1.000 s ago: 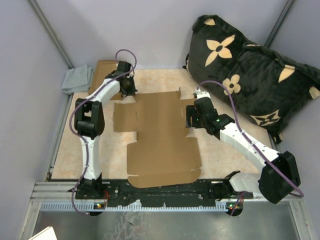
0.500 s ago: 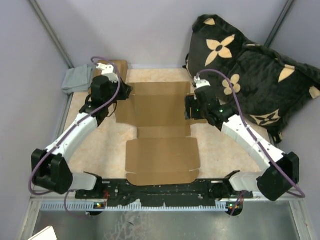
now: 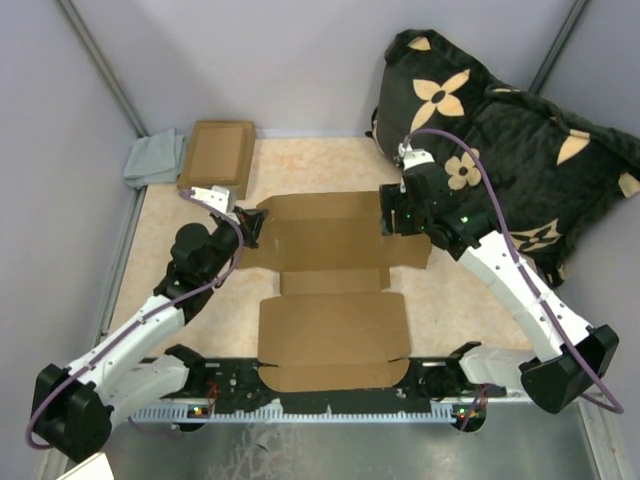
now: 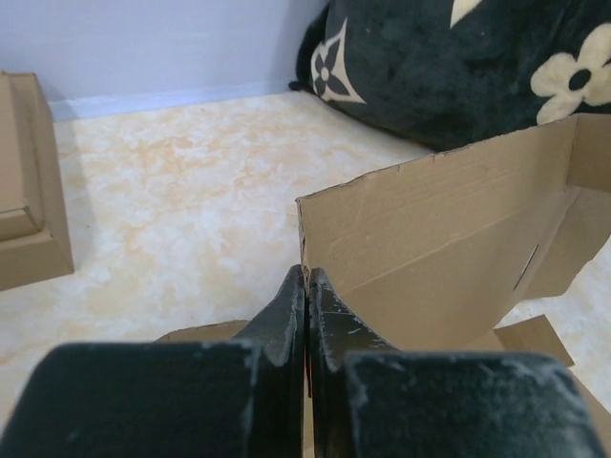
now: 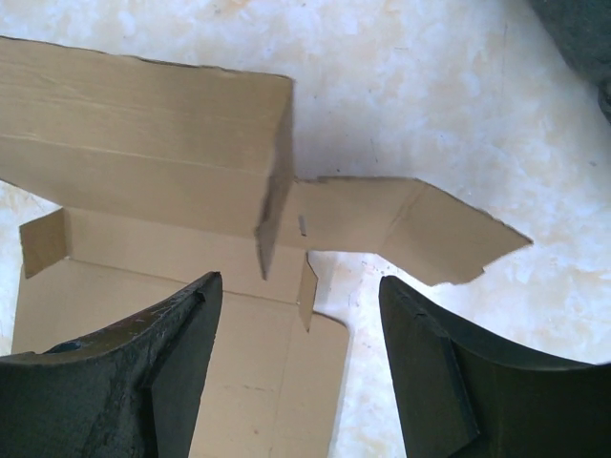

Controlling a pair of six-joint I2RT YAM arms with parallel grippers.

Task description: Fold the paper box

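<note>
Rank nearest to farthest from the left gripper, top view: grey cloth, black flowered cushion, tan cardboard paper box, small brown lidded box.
1. tan cardboard paper box, in left gripper
2. small brown lidded box, behind it
3. grey cloth, far-left corner
4. black flowered cushion, far right

A black flower-patterned cushion point(image 3: 500, 150) fills the far right corner; a small brown box point(image 3: 216, 155) sits beside a grey cloth point(image 3: 153, 160).

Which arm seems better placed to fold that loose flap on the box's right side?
Probably the right: the right fingers are open over the side flap. The left fingers are pinched shut on the paper box at its opposite edge.
</note>
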